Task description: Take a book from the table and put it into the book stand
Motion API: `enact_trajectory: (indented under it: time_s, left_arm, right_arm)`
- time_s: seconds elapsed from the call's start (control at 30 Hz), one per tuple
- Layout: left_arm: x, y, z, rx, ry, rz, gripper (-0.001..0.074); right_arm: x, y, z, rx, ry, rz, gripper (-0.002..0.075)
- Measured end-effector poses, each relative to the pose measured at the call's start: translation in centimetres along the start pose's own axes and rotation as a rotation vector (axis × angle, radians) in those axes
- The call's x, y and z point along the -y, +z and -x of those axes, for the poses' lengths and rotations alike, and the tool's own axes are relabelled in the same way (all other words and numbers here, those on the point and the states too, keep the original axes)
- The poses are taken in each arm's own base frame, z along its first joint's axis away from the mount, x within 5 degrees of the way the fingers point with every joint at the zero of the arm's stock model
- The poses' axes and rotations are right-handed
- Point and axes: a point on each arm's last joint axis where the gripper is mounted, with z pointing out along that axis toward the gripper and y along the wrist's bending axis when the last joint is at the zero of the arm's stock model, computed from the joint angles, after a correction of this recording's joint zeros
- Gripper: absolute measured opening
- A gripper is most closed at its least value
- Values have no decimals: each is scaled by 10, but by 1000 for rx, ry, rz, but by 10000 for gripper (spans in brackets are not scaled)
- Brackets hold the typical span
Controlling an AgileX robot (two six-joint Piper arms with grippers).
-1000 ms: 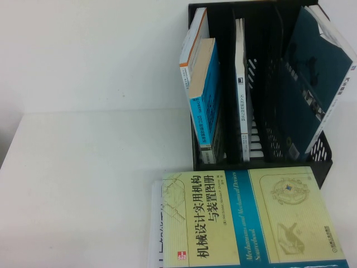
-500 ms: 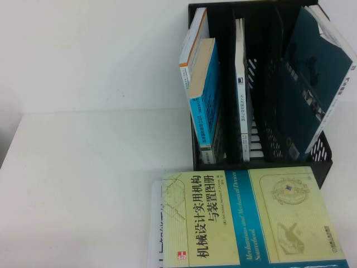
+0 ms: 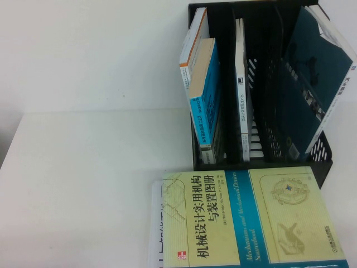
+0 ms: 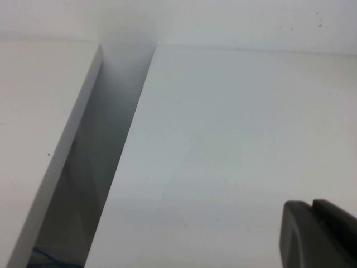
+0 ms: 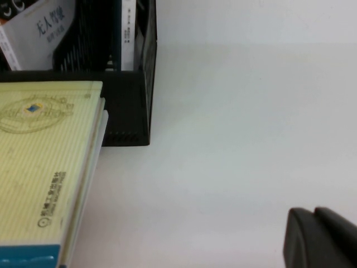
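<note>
The book (image 3: 245, 218) lies flat on the white table (image 3: 83, 178) near the front edge, just in front of the book stand (image 3: 321, 153). It has a pale yellow-green cover, a teal band and a black Chinese title. The right wrist view shows its corner (image 5: 39, 167) against the stand's base (image 5: 131, 111). My right gripper (image 5: 314, 211) is shut and empty over bare table, to the side of the book and stand. My left gripper (image 4: 312, 204) is shut and empty over bare table near the table's edge. Neither gripper shows in the high view.
The stand holds a blue-cover book (image 3: 205, 100) leaning in its left slot, a thin white book (image 3: 241, 84) in the middle and a dark teal book (image 3: 312, 78) leaning at the right. A white book or sheet (image 3: 155, 223) lies under the book. A dark gap (image 4: 100, 156) runs beside the table.
</note>
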Motion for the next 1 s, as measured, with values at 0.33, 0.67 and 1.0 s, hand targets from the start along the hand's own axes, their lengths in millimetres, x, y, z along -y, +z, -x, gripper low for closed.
enact_trajectory:
  time_s: [0.33, 0.67, 1.0]
  left_arm:
    - [0, 0, 10, 128, 0, 1, -2]
    - [0, -13, 46, 548, -9, -2, -4]
    - [0, -23, 60, 739, -9, -3, -4]
  right_arm:
    - [-1, 0, 9, 115, 0, 7, 8]
    - [-3, -12, 45, 536, -1, 32, 8]
    - [-4, -34, 70, 907, 140, 124, 8]
